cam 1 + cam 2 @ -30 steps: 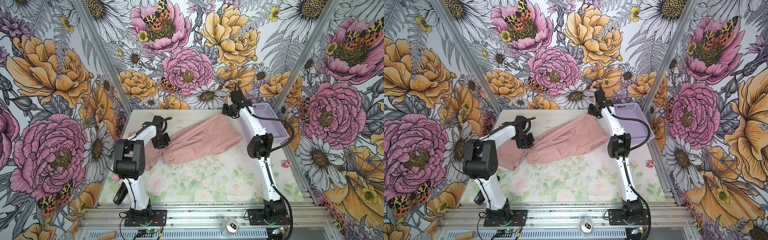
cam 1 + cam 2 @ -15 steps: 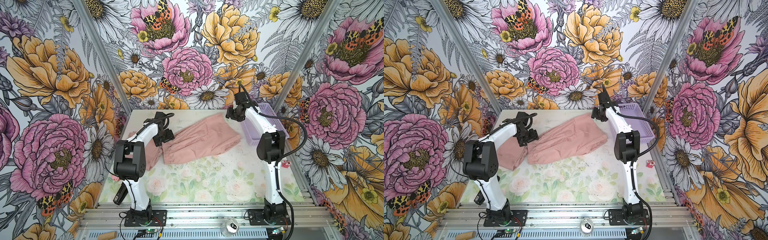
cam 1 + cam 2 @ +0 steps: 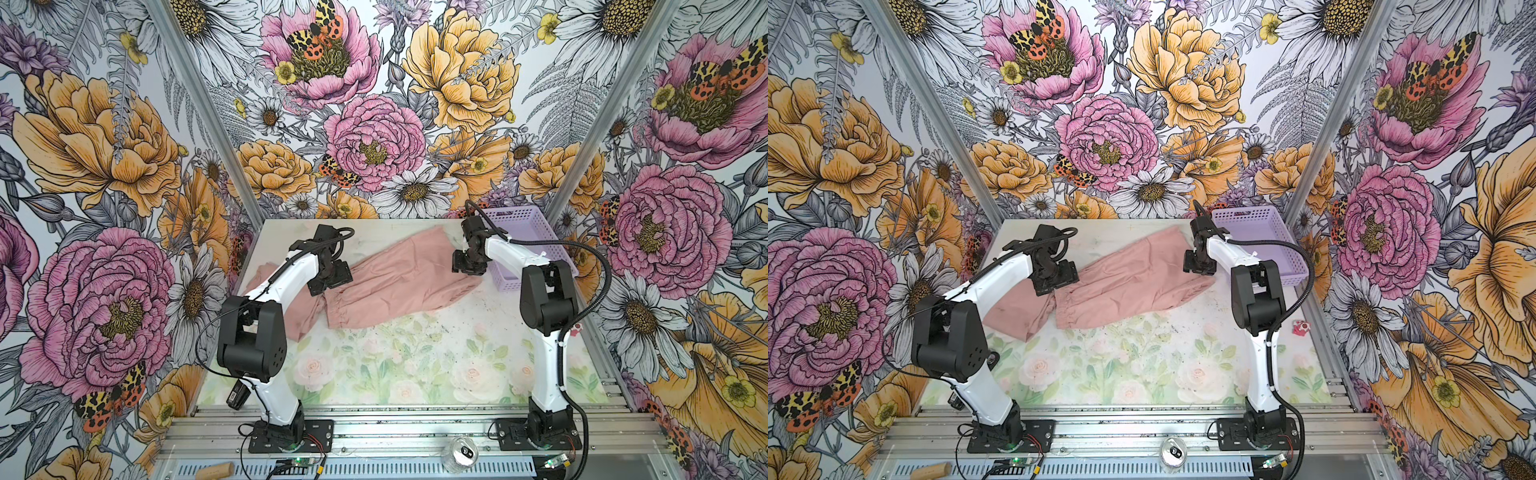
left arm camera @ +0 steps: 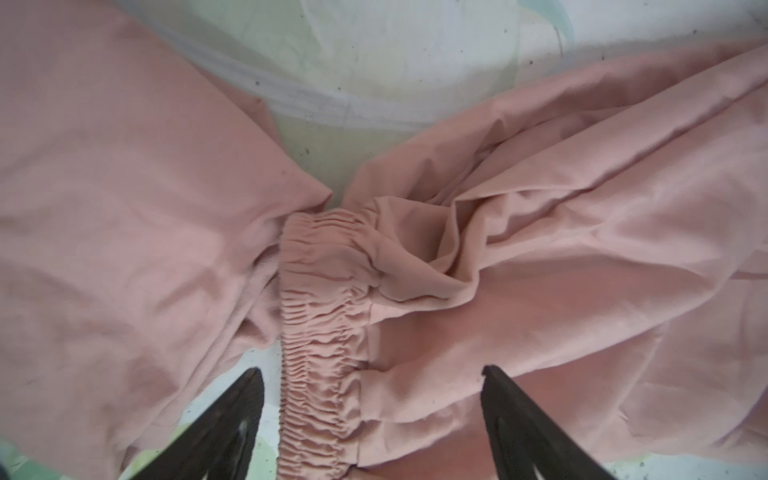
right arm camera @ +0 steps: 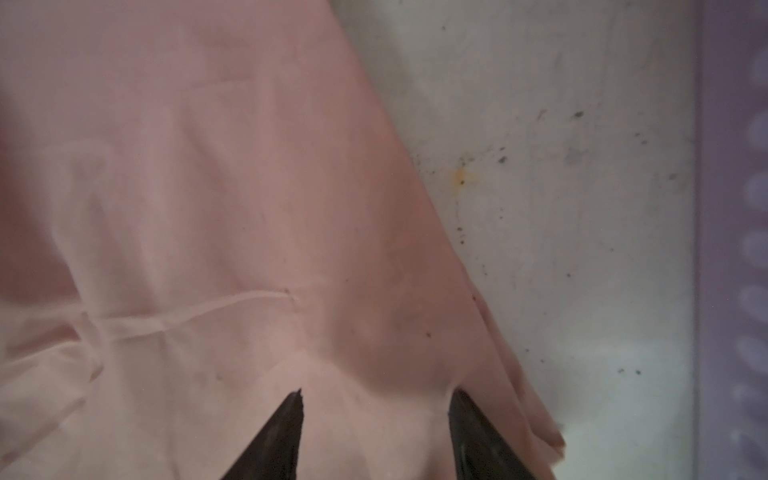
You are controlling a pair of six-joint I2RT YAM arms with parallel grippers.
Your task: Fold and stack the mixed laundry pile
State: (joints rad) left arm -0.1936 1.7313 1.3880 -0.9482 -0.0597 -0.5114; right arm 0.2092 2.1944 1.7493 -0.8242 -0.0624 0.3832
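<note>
The left pincer (image 4: pixel 372 376) is seen spread wide over the gathered waistband of the pink shorts (image 4: pixel 540 257), nothing being pinched; in both top views its tips are hidden under the wrist. The right pincer (image 5: pixel 376 401) is parted over the far hem of the shorts, and whether cloth is touched cannot be told. Both arms are stretched toward the back of the worktop (image 3: pixel 415 365). A second pink garment (image 3: pixel 1017 307) is partly covered by the left arm; no print can be made out. The lavender basket (image 3: pixel 1262 232) stands just beside the right pincer, and the front of the worktop lies bare.
</note>
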